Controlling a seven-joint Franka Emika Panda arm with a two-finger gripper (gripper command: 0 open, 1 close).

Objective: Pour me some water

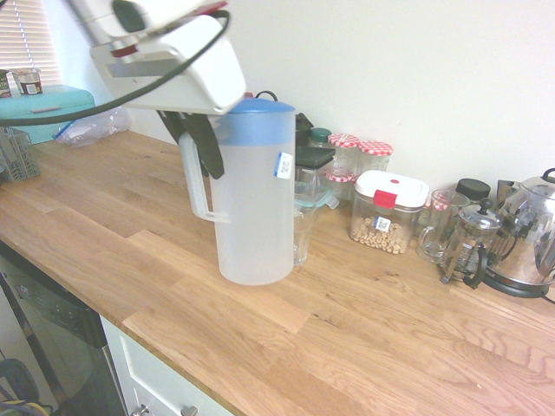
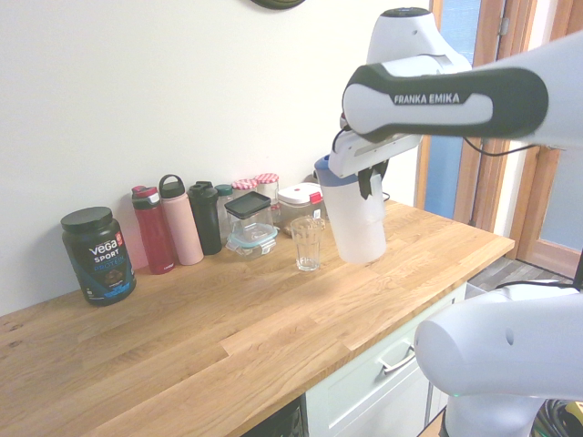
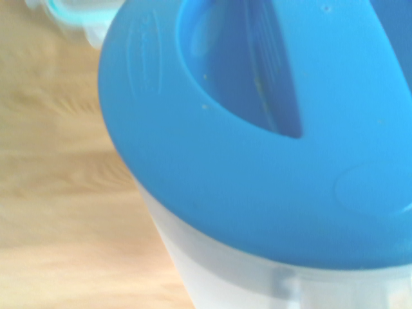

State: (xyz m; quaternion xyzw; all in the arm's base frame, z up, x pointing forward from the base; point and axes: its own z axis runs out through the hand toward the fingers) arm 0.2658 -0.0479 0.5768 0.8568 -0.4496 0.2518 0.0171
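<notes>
First exterior view: fingers (image 1: 206,147) closed on the jug's handle (image 1: 194,178), tumbler (image 1: 303,234) partly hidden behind the jug (image 1: 256,208).

The black-lidded tub (image 2: 98,257) bore the words "VEGA SPORT PROTEIN" on its front, in the second exterior view. The legend "FRANKA EMIKA" was printed along the dark panel of the robot's arm (image 2: 437,100).

From here, bare counter (image 2: 182,364) runs before the tumbler (image 2: 308,244); lidded containers (image 2: 250,223) block the way behind it.
</notes>
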